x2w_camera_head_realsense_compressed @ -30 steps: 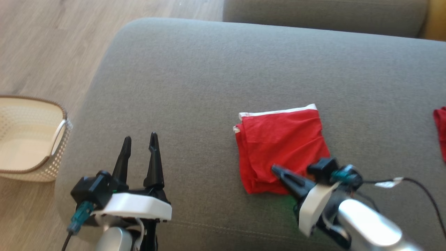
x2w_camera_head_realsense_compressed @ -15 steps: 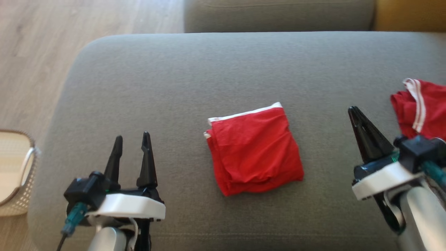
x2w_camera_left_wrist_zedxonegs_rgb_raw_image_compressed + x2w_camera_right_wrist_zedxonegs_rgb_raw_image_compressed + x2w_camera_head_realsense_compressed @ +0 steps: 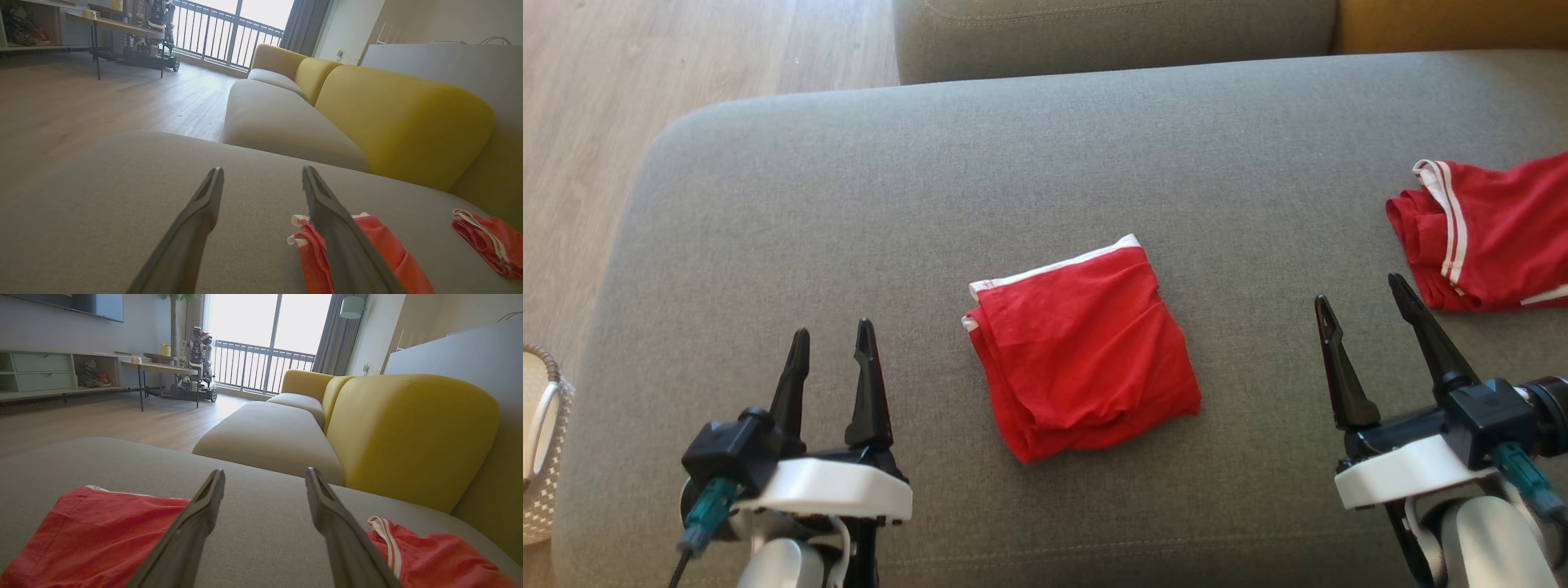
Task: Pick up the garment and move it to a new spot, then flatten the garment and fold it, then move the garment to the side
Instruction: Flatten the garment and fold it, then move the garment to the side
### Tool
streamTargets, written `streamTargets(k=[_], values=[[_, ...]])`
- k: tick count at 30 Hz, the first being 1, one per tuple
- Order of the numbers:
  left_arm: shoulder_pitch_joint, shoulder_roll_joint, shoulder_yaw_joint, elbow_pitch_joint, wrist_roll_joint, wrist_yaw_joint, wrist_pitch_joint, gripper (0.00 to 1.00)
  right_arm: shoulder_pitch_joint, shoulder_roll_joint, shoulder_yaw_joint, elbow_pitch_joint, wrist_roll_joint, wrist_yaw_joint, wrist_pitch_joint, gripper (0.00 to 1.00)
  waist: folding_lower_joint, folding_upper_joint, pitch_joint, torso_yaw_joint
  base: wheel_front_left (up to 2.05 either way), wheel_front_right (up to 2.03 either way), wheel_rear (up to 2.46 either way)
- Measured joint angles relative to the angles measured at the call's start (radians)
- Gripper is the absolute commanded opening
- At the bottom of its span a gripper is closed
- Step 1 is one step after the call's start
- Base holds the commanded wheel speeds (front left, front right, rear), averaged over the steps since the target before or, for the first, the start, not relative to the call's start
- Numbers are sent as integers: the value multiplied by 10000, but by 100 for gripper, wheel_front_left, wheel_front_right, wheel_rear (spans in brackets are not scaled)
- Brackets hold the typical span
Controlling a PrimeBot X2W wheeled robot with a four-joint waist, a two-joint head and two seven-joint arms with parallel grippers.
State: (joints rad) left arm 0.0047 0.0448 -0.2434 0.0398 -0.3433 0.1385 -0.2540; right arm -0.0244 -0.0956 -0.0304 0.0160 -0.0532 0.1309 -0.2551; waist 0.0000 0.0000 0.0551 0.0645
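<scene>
Folded garment (image 3: pixel 1082 351) lies nearly square, slightly skewed, white-trimmed edge facing away.

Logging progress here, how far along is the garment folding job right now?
Done: the red garment lies folded on the grey cushion. In hand: nothing; the left gripper and right gripper are open and empty. Left: moving it aside, if this isn't already its final spot.

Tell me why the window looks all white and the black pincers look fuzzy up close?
Right wrist view: bright daylight washes the window out to white, and the right pincer sits so near the lens that its base goes soft. Left wrist view: the left pincer blurs likewise. Head view: the folded red garment looks sharp.
</scene>
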Motion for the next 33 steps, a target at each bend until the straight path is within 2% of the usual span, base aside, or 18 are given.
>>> streamTargets(k=[14, 18, 21, 27, 31, 33], values=[[101, 2, -125, -50, -102, 23, 0, 100, 62, 303, -311, 98, 121, 0, 0, 100, 0, 0, 32, 223, 0, 0, 0], [85, 2, -176, -157, -104, 29, 0, 100, -66, 286, -207, 640, 472, 0, 0, 100, 0, 0, 299, 370, 0, 0, 0], [-45, 2, -265, -161, -104, 35, 0, 100, -495, 222, 12, 1473, 1170, 0, 33, 100, 0, 0, 549, 475, 0, 0, 0], [-513, 0, -360, -176, -104, 21, 0, 100, -1955, -410, 840, 2857, 2924, 0, 813, 100, 0, 0, 1068, 782, 0, 0, 0], [-620, -2, -414, -173, -105, 23, 0, 100, -2584, -506, 1432, 3622, 4573, 0, 1338, 100, 0, 0, 1337, 1059, 0, 0, 0], [-686, -2, -447, -165, -113, 23, 0, 100, -2771, -665, 1797, 3954, 4957, 0, 1492, 100, 0, 0, 1441, 1216, 0, 0, 0]])
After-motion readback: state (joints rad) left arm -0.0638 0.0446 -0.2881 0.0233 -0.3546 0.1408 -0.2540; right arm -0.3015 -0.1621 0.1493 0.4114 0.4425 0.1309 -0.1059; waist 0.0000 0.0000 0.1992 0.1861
